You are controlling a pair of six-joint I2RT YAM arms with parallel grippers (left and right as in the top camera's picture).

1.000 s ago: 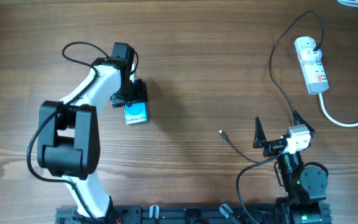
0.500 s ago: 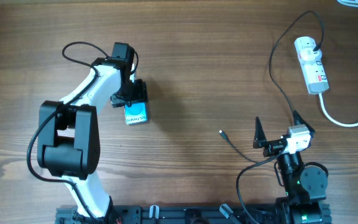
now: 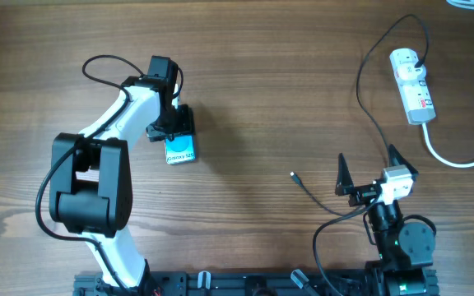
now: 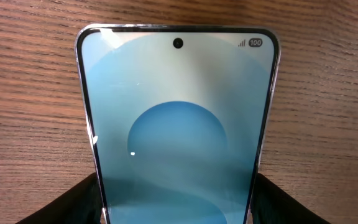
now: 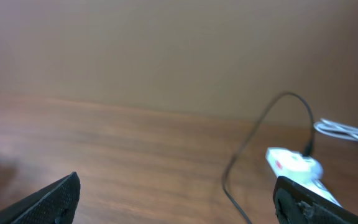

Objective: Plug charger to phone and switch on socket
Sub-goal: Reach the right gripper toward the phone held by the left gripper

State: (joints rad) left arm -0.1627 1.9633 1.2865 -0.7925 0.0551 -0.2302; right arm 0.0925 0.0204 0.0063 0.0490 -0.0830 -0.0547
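Note:
The phone (image 3: pixel 181 149) lies flat on the wooden table with its teal and pale-blue screen up. My left gripper (image 3: pixel 172 125) is around its middle with a finger against each long edge, shut on it. In the left wrist view the phone (image 4: pixel 178 124) fills the frame between the two black fingers. The charger cable (image 3: pixel 367 107) runs from the white socket strip (image 3: pixel 411 85) at the top right down to its loose tip (image 3: pixel 293 174) on the table. My right gripper (image 3: pixel 367 173) is open and empty, raised just right of the tip. The socket (image 5: pixel 294 165) shows in the right wrist view.
A thick white cord (image 3: pixel 459 156) loops from the socket strip toward the right table edge. The left arm's own black cable (image 3: pixel 105 62) arcs above the arm. Bare wood lies between the phone and the charger tip.

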